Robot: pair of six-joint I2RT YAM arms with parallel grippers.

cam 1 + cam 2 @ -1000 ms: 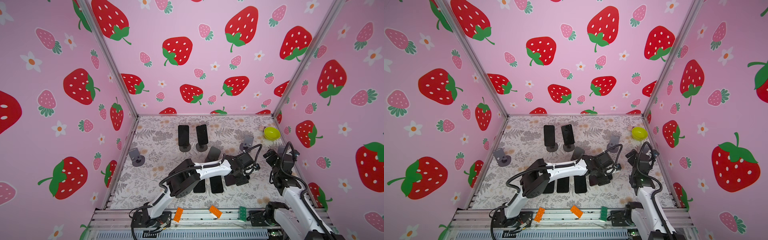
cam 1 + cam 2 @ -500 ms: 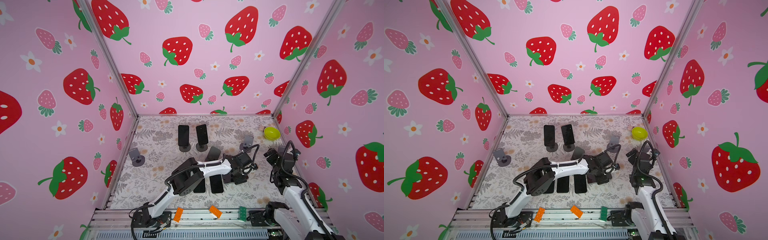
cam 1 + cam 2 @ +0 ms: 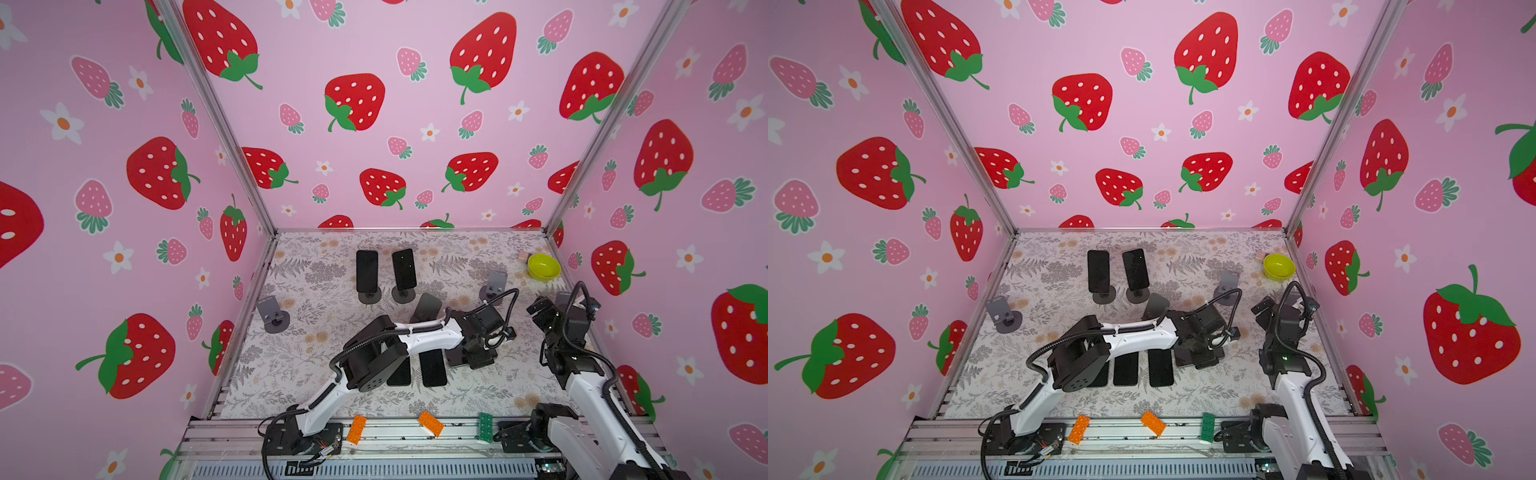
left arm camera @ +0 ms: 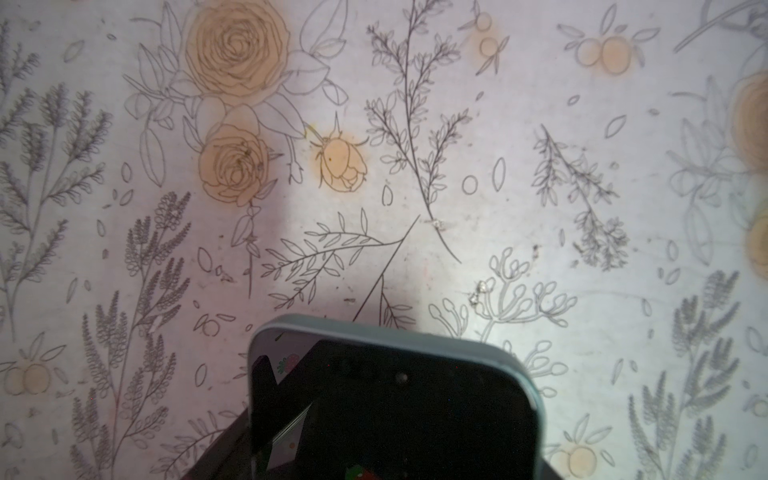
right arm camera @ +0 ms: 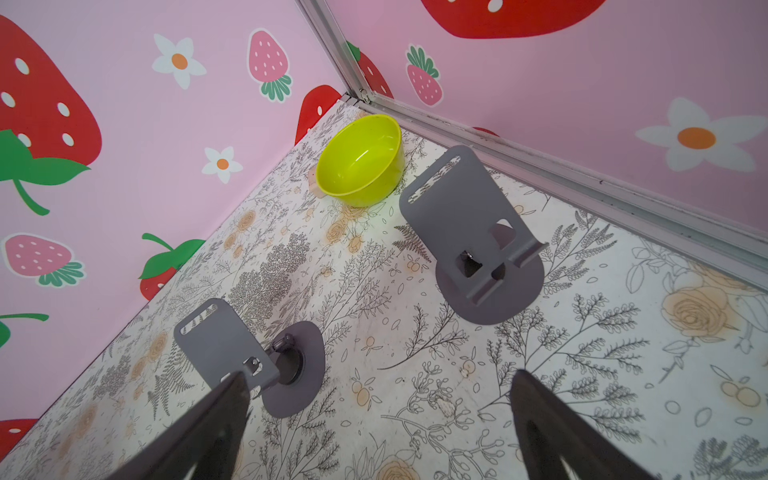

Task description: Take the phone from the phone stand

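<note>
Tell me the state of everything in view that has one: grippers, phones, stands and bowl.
left gripper: shut on a phone.
right gripper: open, empty.
back phones: upright on their stands.
flat phones: lying on the table.
bowl: empty.
stands by the bowl: empty.

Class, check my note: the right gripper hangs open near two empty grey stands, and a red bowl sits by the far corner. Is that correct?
Not quite. The bowl is yellow-green, not red, as the right wrist view shows. The rest holds: the right gripper is open, near one empty grey stand and another.
</note>
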